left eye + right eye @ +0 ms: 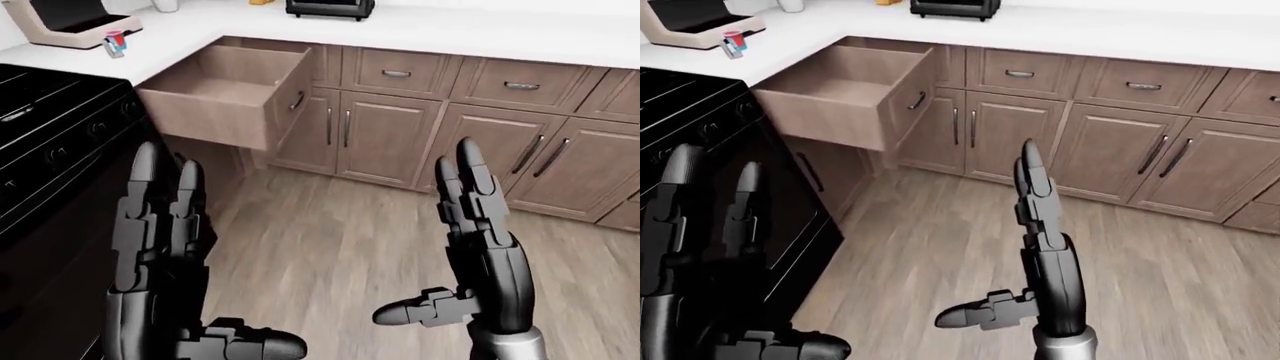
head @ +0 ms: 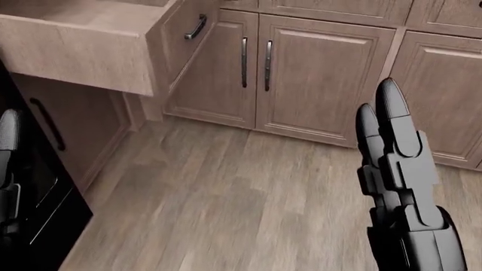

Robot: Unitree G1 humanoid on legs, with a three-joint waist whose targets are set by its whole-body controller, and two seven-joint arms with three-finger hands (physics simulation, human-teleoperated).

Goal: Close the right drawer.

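Note:
The open drawer is pulled far out of the corner cabinet at the upper left of the left-eye view; it is light wood and looks empty. Its dark handle sits on the drawer face that turns to the right. In the head view the drawer fills the top left. My left hand is raised at the lower left, fingers straight and open, holding nothing. My right hand stands upright and open at the lower right, well below and right of the drawer. Neither hand touches the drawer.
A black stove runs down the left edge beside the drawer. The white countertop carries a black toaster oven, a white appliance and a small can. Shut cabinet doors line the wall above the wood floor.

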